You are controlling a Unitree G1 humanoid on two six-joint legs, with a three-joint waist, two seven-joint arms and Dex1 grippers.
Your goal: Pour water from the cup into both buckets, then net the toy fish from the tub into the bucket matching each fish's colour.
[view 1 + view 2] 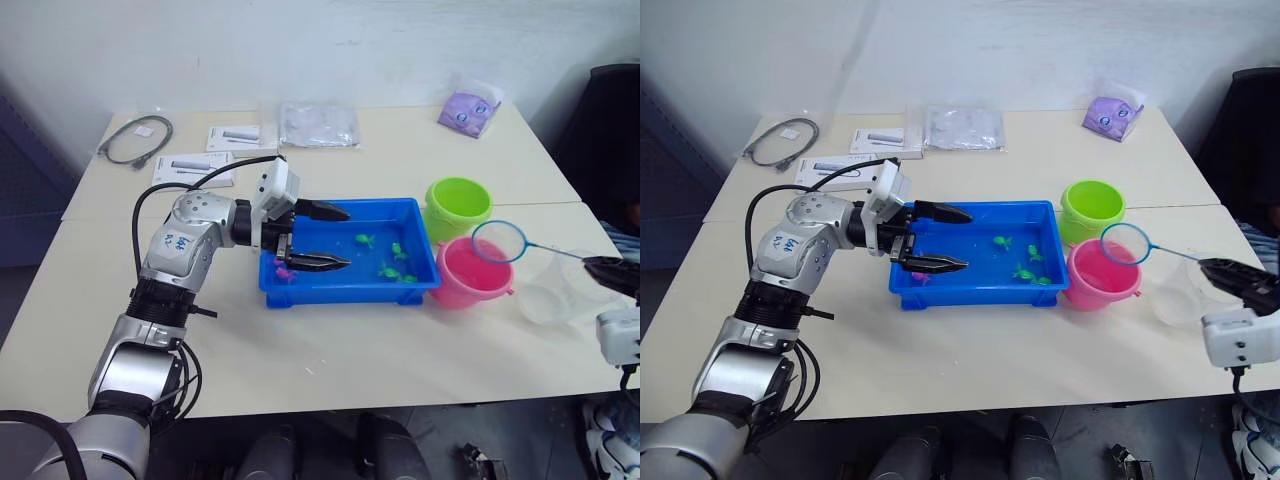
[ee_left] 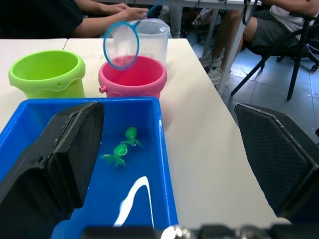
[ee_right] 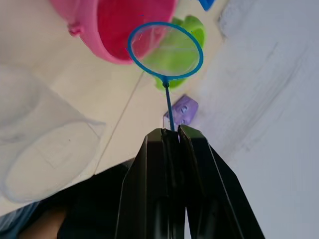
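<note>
Right hand point(image 3: 169, 137) clamped on net point(image 1: 500, 241) stick; we see hoop above pink bucket point(image 1: 470, 273). Left hand point(image 1: 335, 237), fingers apart, over tub point(image 1: 420, 213) end near pink fish point(image 1: 283, 271). Risk, we judge: thin stick slips; left hand blocks scoop; fish lands in green bucket point(image 1: 458, 204).

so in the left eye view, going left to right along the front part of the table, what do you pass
Open left gripper with two black fingers → shallow bright-blue plastic tub → round pink plastic bucket → clear plastic cup → right gripper, shut on the thin handle of the blue-rimmed round net.
</note>
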